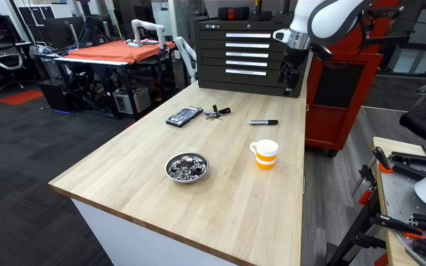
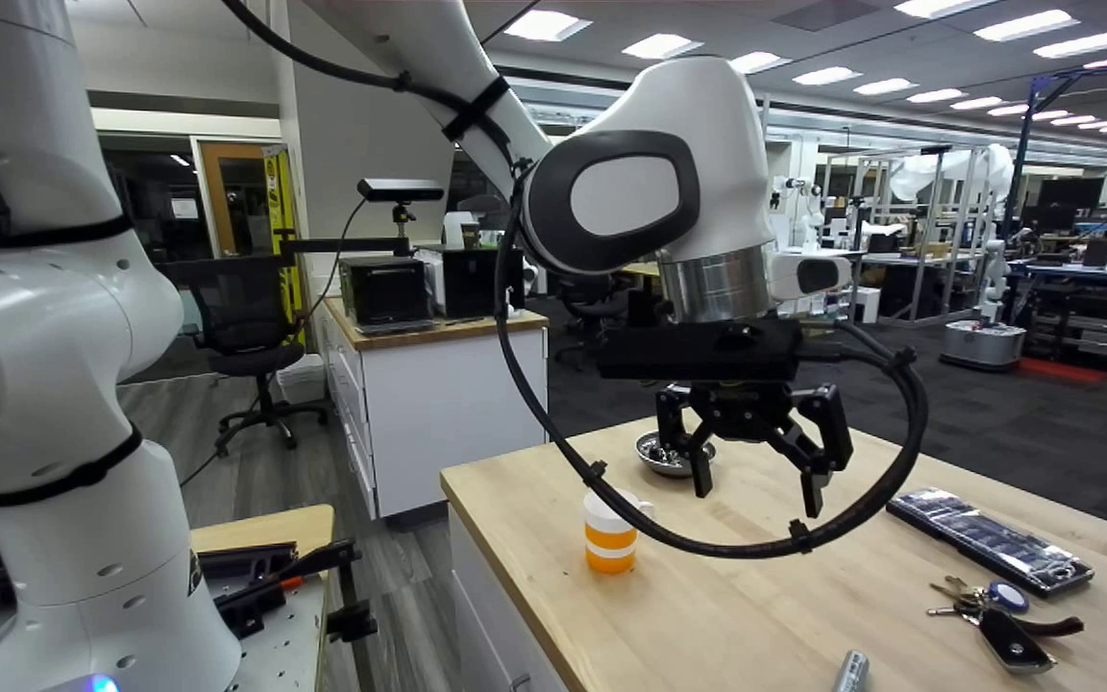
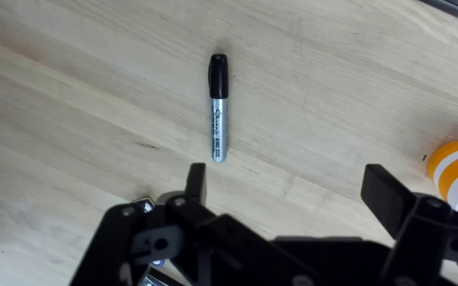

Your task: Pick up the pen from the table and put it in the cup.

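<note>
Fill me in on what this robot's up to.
A robot arm has its open, empty claw in the air above the table. There the pen, a silver-and-black marker, lies on its side, and the orange-and-white cup stands upright, apart from it. The job is presumably to get the pen into the cup; it hasn't been picked up yet.

The wooden table [image 1: 227, 207], in an exterior view, is carrying a bowl [image 1: 186, 181] near left, a cup [image 1: 266, 158] near right, a pen [image 1: 263, 122] beyond the cup, keys [image 1: 215, 113] and a flat object [image 1: 184, 116] left of it; a drawer chest [image 1: 250, 59] is standing far back.
</note>
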